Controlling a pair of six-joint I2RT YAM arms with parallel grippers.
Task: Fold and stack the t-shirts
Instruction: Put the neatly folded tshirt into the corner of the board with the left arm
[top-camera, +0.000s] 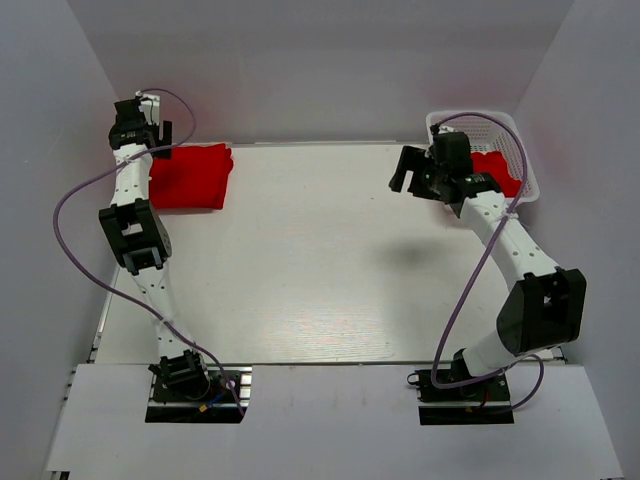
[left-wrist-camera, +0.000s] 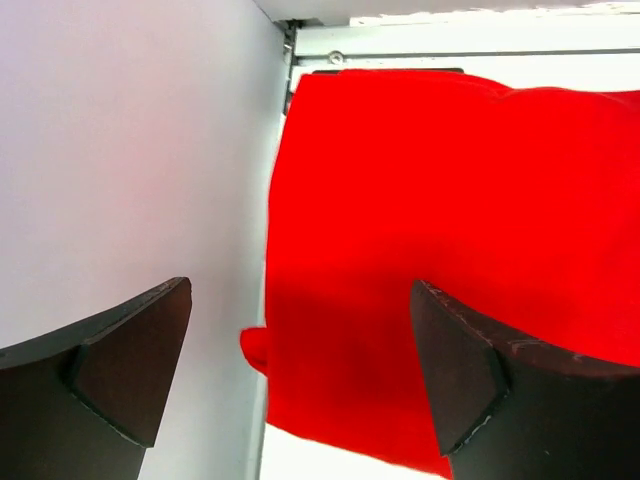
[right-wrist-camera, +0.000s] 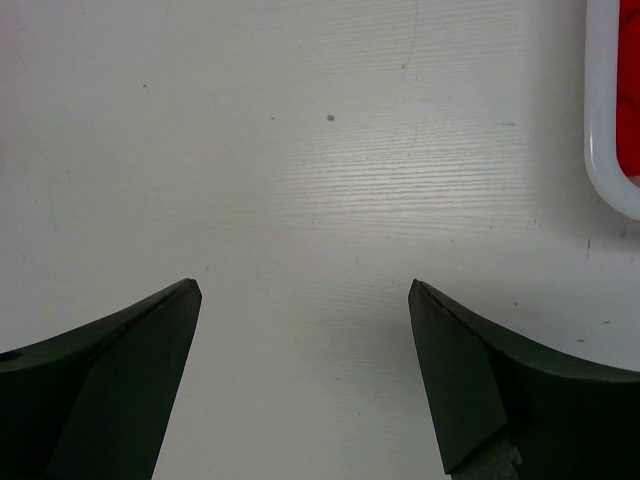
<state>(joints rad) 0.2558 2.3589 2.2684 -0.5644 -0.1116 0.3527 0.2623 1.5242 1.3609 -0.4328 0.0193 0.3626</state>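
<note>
A folded red t-shirt pile (top-camera: 190, 176) lies at the far left corner of the counter (top-camera: 320, 260), its left edge close to the side wall (top-camera: 60, 150). The left pincer (top-camera: 150, 135) hangs over that corner, above the pile's far left part. In the left wrist view its two dark fingers (left-wrist-camera: 130, 360) are spread wide with nothing between them. The red pile (left-wrist-camera: 450, 250) fills the space under and beyond the right finger, while the left finger sits over the pale wall (left-wrist-camera: 120, 150). The cloth's left edge runs roughly up the middle of the gap. The fingers do not touch the cloth.

On the far right stands a white lattice basket (top-camera: 527, 165) with another red t-shirt (top-camera: 497, 170) inside it. The right pincer (top-camera: 412, 172) hovers just left of the basket, over bare counter. Its wrist view shows the fingers (right-wrist-camera: 120, 380) likewise spread apart and pinching nothing, with only the white counter surface (right-wrist-camera: 300, 150) below them. The basket's rounded rim (right-wrist-camera: 603, 150) and a sliver of red cloth (right-wrist-camera: 631, 90) appear at the right edge, well off to the side of the gap.
</note>
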